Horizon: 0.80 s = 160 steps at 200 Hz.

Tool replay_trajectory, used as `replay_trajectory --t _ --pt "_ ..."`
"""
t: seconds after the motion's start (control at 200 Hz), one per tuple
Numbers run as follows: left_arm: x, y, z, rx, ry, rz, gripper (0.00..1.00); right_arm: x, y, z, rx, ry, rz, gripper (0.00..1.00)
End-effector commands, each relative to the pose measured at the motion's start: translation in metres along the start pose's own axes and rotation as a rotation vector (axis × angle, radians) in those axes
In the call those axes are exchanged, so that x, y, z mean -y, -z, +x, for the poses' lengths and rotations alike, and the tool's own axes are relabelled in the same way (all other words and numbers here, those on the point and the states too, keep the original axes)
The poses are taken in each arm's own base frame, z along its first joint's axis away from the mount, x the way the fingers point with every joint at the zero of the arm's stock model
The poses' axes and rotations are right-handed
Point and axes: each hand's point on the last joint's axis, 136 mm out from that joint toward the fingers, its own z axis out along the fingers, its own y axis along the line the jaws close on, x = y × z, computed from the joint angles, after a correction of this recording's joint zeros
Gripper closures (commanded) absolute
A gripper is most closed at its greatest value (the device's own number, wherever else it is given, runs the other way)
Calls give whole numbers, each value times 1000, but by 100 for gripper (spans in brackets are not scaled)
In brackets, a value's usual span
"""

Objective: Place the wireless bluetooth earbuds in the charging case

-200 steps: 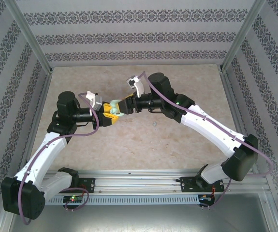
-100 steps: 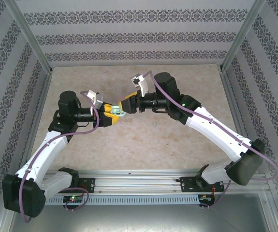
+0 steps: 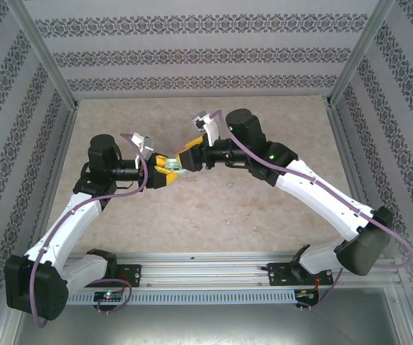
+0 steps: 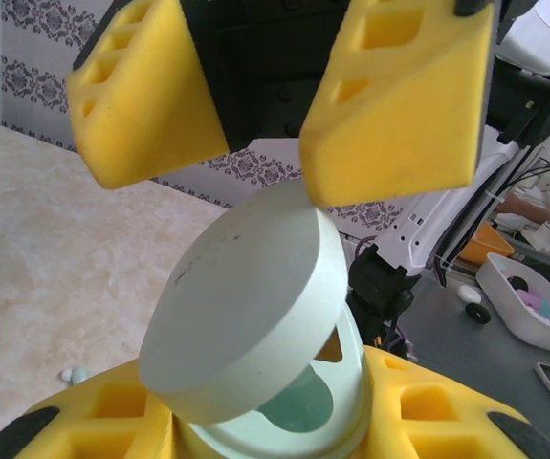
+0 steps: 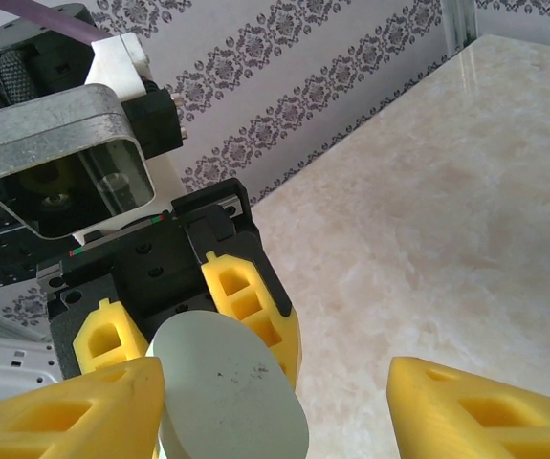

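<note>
Patterned wallpaper closed in three sides of a pale marbled desk [image 3: 192, 215], above which the two claws met left of centre. Your left claw [image 3: 164, 168] was pinching the base of the pale green charging case [image 4: 284, 421], its yellow pads pressed against the case on both sides. The round lid [image 4: 241, 316] stood tilted up and only partly raised, so that the mouth of the case opened toward the right arm's side, and a darker green hollow showed beneath it. You could not tell from either wrist view whether any bud already sat inside. Your right claw [image 3: 187, 155] was spread wide, one pad on each side of the lid from above. The lower corner of one pad seemed to touch the lid's upper rim or to lie just beside it. One small pale speck, judged to be an earbud [image 3: 229, 185], lay on the desk toward the near right of the raised case, apart from both claws and beneath the right forearm. The right arm was the nearer to it. The coming move therefore likely turned on the lid: it leaned across the mouth, and the gap for insertion faced the spread right claw.
</note>
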Motion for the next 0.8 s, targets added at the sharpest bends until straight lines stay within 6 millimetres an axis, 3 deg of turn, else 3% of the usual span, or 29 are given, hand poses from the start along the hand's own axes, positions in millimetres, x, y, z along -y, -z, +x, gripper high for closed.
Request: replay_trajectory --t 0.0,0.275,0.515,0.794 --pt "16 0 -18 22 -74 63 81 11 -2 1 -10 28 77 38" --pt "14 -1 -16 21 -64 68 82 29 -2 -7 8 22 179 38" --pt "11 -2 -18 25 -55 76 82 21 -17 2 -34 6 89 38" --pt "5 -4 -18 26 -38 81 82 28 -24 4 -41 -19 94 37"
